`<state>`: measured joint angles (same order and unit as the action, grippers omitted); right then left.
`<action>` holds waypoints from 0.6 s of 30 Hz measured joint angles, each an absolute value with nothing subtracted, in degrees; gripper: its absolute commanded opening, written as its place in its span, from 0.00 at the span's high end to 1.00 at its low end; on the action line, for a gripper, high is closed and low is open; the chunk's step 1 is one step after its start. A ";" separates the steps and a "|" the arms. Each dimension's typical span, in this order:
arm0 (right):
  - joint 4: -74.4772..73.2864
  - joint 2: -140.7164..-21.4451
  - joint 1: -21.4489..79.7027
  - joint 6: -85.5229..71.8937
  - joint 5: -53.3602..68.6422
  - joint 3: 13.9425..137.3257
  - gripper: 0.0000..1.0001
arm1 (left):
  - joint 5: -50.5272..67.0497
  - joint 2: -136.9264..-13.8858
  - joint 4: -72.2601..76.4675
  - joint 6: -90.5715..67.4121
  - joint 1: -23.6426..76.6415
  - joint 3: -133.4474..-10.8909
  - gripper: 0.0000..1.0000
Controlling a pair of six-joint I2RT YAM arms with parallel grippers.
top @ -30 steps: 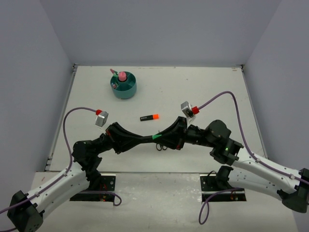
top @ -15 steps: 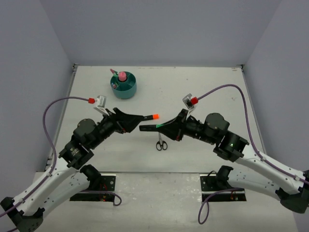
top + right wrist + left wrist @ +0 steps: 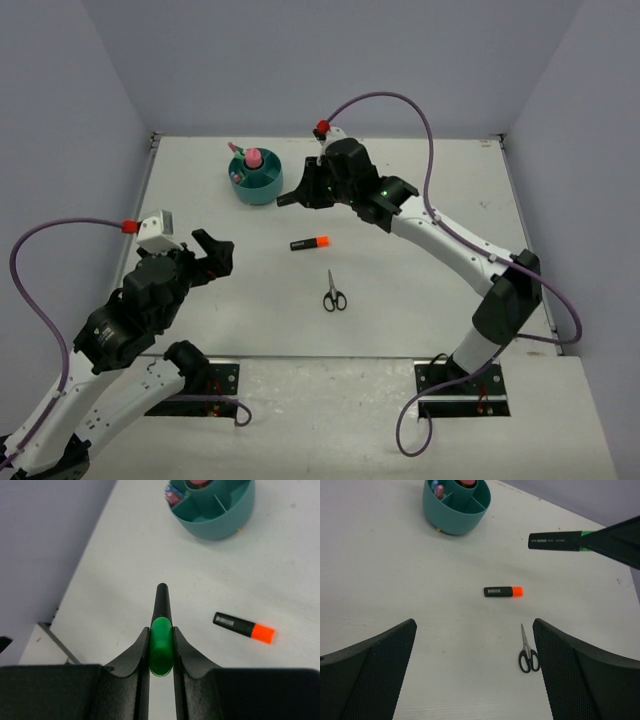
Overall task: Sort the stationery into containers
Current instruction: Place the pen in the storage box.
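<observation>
My right gripper [image 3: 292,194] is shut on a black highlighter with a green cap [image 3: 161,639], held in the air just right of the round teal organiser [image 3: 258,183]. The jaws pinch the cap end and the black barrel [image 3: 559,540] sticks out ahead. A pink tube [image 3: 253,158] stands in the organiser's centre well. An orange-capped black highlighter [image 3: 310,243] lies mid-table, with black-handled scissors [image 3: 334,296] nearer the arms. My left gripper [image 3: 474,630] hangs wide open and holds nothing, above the table to the left of both.
The organiser [image 3: 216,511] has small items in one left compartment, and its nearer compartments look bare. Grey walls close in the table on three sides. The right arm stretches across the table's right half.
The two grippers were together at the green-capped highlighter. The left one opened and drew back left. The right arm carried the highlighter up the table to beside the organiser.
</observation>
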<state>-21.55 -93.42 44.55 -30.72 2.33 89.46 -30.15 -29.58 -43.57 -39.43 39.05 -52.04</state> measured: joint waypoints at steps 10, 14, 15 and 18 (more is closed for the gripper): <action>-28.96 -115.90 41.33 -29.71 -7.93 116.86 1.00 | -30.81 -20.51 -43.88 -36.50 39.05 -49.57 0.00; -28.33 -124.58 40.20 -28.77 -8.99 127.29 1.00 | -30.24 -21.27 -43.68 -35.76 39.05 -49.13 0.00; -28.22 -125.96 40.03 -28.67 -9.44 128.38 1.00 | -30.13 -21.54 -43.68 -35.59 39.05 -49.02 0.00; -27.98 -128.71 39.68 -28.26 -9.82 129.47 1.00 | -29.81 -21.99 -43.68 -35.22 39.05 -48.84 0.00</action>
